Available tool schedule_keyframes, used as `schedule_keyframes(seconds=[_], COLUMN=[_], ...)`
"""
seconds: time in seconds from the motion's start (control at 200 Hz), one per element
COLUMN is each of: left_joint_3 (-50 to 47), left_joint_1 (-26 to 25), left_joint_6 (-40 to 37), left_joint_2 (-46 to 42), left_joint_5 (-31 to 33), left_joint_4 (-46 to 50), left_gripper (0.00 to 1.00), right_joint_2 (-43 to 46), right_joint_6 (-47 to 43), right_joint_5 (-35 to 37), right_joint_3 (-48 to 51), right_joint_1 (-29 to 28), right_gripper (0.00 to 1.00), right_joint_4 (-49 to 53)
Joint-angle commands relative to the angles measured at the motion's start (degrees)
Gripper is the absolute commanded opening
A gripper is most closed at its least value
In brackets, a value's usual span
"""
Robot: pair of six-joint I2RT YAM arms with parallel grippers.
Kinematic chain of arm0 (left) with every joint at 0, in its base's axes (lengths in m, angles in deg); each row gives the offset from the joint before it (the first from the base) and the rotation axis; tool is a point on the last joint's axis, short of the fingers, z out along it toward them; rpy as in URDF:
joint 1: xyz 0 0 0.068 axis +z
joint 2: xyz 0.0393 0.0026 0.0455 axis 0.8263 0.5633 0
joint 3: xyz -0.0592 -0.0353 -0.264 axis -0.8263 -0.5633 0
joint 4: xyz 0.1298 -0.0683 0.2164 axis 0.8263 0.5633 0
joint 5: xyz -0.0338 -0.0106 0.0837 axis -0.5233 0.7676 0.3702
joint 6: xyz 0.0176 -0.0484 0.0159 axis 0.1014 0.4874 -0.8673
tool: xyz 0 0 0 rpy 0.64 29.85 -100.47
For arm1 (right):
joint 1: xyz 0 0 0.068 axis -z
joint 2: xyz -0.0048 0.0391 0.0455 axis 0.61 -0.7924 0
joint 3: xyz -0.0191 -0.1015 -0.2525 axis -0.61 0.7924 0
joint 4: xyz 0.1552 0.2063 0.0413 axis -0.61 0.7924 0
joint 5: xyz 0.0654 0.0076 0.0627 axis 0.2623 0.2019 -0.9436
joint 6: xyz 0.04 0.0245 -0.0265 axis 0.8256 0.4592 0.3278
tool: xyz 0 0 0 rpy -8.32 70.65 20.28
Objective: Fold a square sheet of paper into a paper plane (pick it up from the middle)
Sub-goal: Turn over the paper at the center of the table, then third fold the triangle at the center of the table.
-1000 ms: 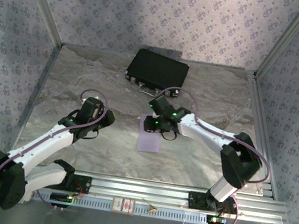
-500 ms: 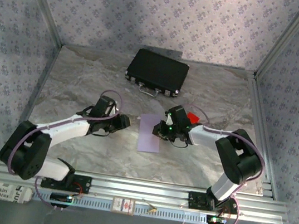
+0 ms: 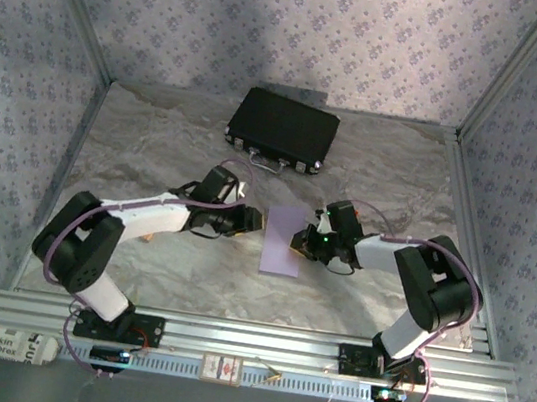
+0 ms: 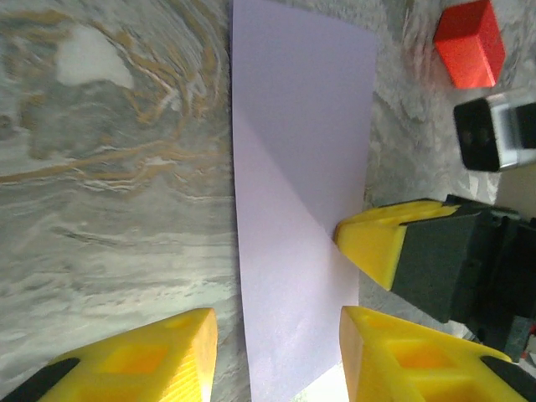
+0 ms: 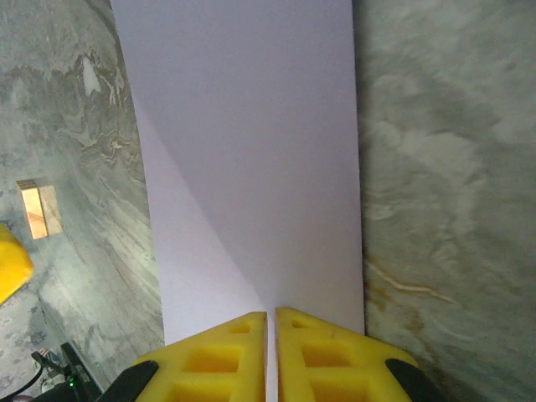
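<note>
Two arms meet over the middle of the grey marbled bench (image 3: 144, 152). From the left, the left gripper (image 3: 250, 221) sits low, just beside the pale lilac paper sheet (image 3: 279, 253). Its yellow fingers (image 4: 126, 360) are moderately apart and grip nothing, and the wrist view shows the sheet in the gap beyond them. The sheet rests on the bench between both grippers, with a faint diagonal slope running across it (it looks slightly raised toward the right side). At its right edge the right gripper (image 5: 270, 331) has its fingers pressed together, pinching the paper's edge. Near that gripper sits a small red cube (image 4: 471, 42), clear of the sheet. A flat black rectangular case (image 3: 282, 127) lies at the back of the bench, well apart from both arms.
</note>
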Motion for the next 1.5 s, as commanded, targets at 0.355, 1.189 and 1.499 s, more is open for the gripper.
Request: schedule_keyframes(seconds=[0.355, 1.189, 1.499], left_joint_3=[4.36, 7.09, 6.47], left_joint_1=[-2.27, -2.72, -2.66], left_joint_6=[1.94, 3.72, 5.03], left_joint_2=[8.92, 15.15, 15.43], left_joint_5=[-6.15, -8.04, -8.84], left_joint_4=[1.3, 1.65, -0.92], left_gripper=[0.36, 0.25, 0.24], right_joint_2=[-0.45, -1.09, -1.07], right_joint_6=[-1.02, -0.7, -0.6], right_joint_5=[0.73, 0.97, 1.03], right_joint_3=[0.55, 0.92, 1.13], right_joint_1=[0.38, 0.54, 0.51], right_gripper=[0.12, 0.12, 0.12], right_joint_4=[3.22, 2.35, 2.17])
